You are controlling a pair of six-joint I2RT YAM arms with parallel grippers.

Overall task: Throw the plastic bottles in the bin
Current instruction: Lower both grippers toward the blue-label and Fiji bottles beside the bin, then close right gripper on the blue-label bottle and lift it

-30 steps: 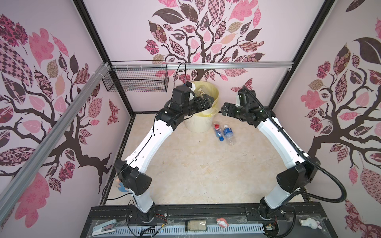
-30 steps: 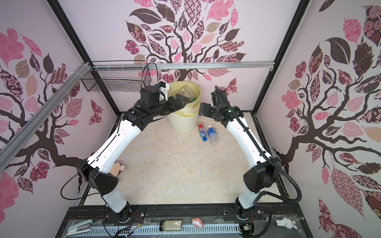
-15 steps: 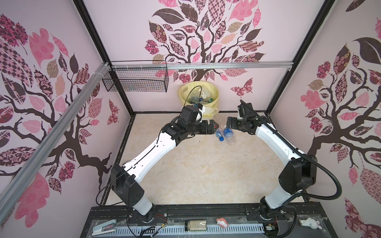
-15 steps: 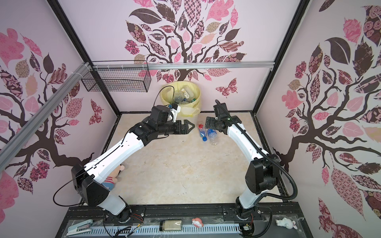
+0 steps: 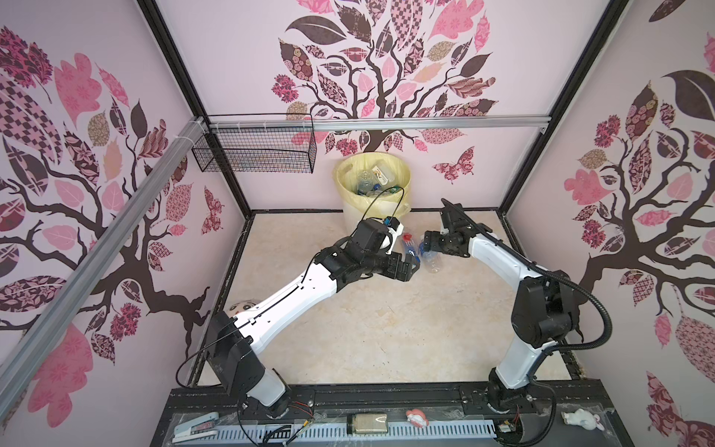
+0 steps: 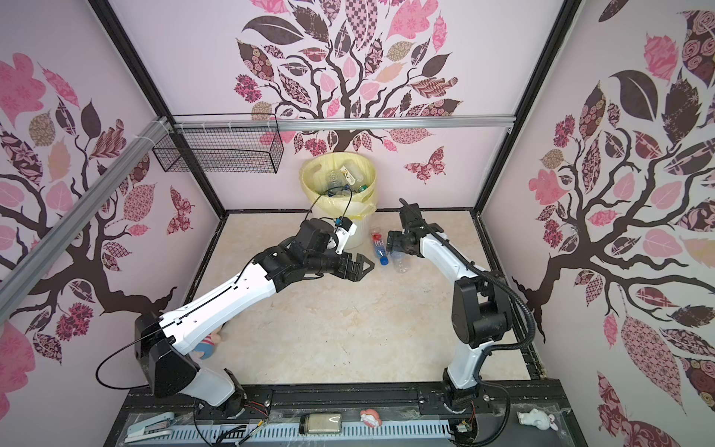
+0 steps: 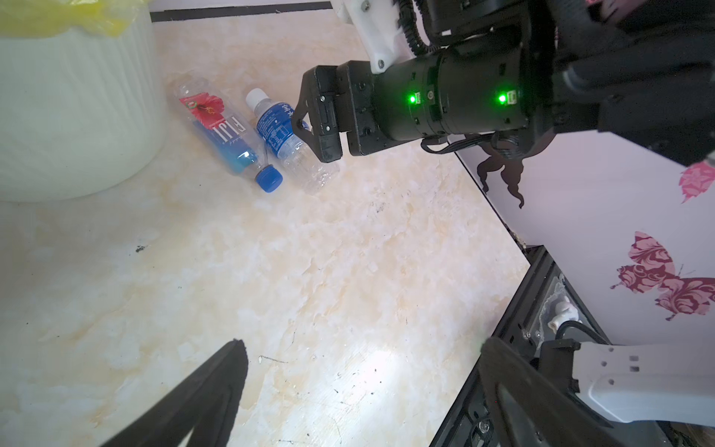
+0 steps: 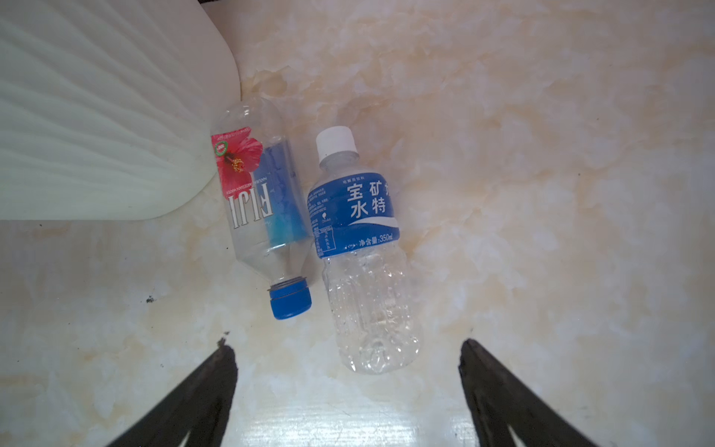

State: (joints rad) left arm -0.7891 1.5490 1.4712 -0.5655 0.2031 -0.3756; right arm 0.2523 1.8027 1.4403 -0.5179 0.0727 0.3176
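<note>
Left gripper open and idle, I'd lower my spread right gripper astride the white-capped Pocari bottle, mid-label, clear of the adjacent Fiji bottle.

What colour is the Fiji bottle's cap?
Blue. The cap on the Fiji bottle shows best in the right wrist view.

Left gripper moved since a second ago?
Yes. The black left gripper was over the cream ribbed plastic bin; now it is in front of it, lower in a top view.
</note>
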